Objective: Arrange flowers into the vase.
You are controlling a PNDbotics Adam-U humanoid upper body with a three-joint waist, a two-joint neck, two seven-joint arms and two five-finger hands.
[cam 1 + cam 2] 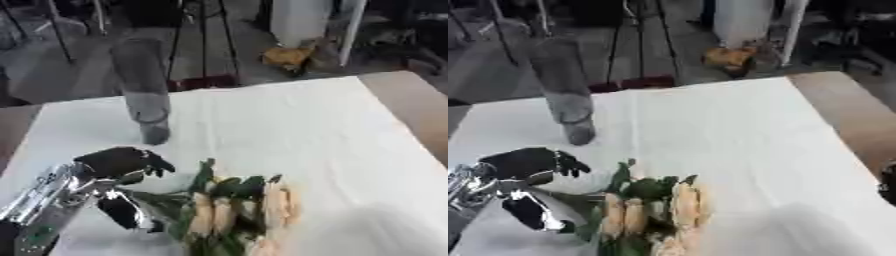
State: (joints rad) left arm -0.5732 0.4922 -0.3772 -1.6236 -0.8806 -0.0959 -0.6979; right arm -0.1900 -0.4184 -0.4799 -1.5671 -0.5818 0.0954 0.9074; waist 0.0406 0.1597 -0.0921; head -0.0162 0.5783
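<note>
White cloth covers the desk (289,130). Left hand (122,165) curls round green stems of cream roses (241,207); beyond it, the tall grey glass vase (144,85) looks empty, so arranging is barely begun.

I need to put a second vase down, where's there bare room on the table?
The white cloth is bare across its right half, from the vase over to the brown table edge, and down past the flowers. The near-left corner is crowded: the left hand sits at the flower stems.
</note>
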